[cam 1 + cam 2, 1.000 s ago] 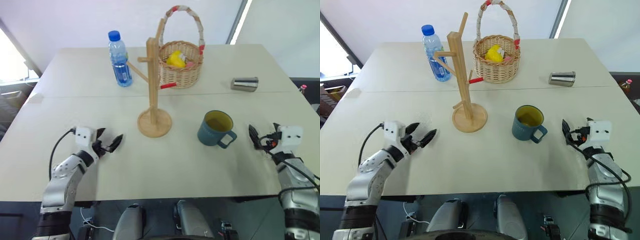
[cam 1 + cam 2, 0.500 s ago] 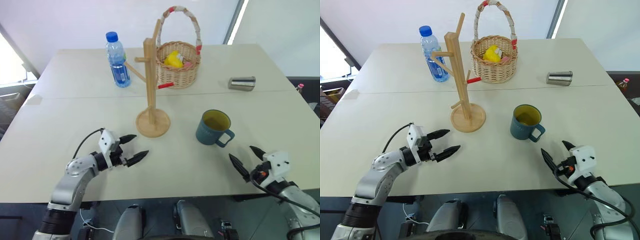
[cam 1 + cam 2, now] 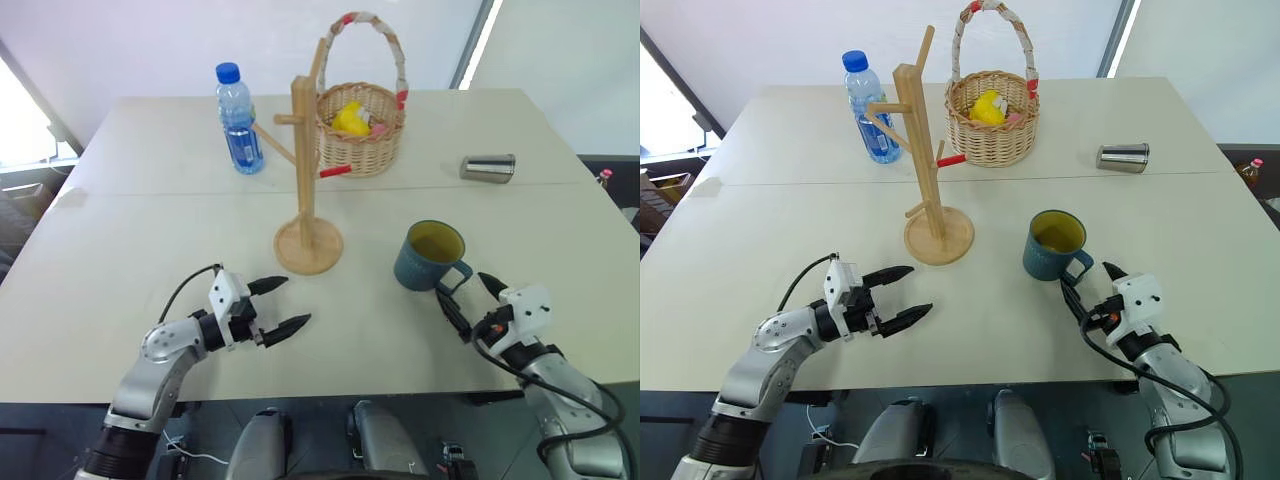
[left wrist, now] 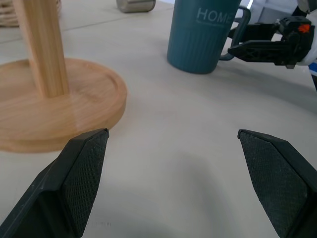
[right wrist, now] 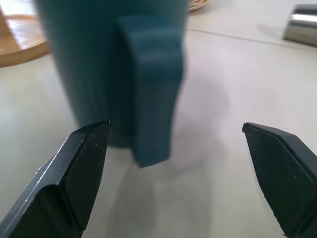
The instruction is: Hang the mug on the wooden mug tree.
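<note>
I kept my right gripper (image 3: 462, 300) spread wide, level with the mug (image 3: 431, 256), lined up on its handle for a grab. My left gripper (image 3: 279, 305), also wide, waited empty near the wooden mug tree (image 3: 306, 180), left of the mug.

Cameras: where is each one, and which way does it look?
Head views: look down over the table; both arms show.
Left wrist view: looks between the open left pincer at the mug tree and mug.
Right wrist view: looks between the open right pincer at the mug's handle.
Every view shares the mug.
</note>
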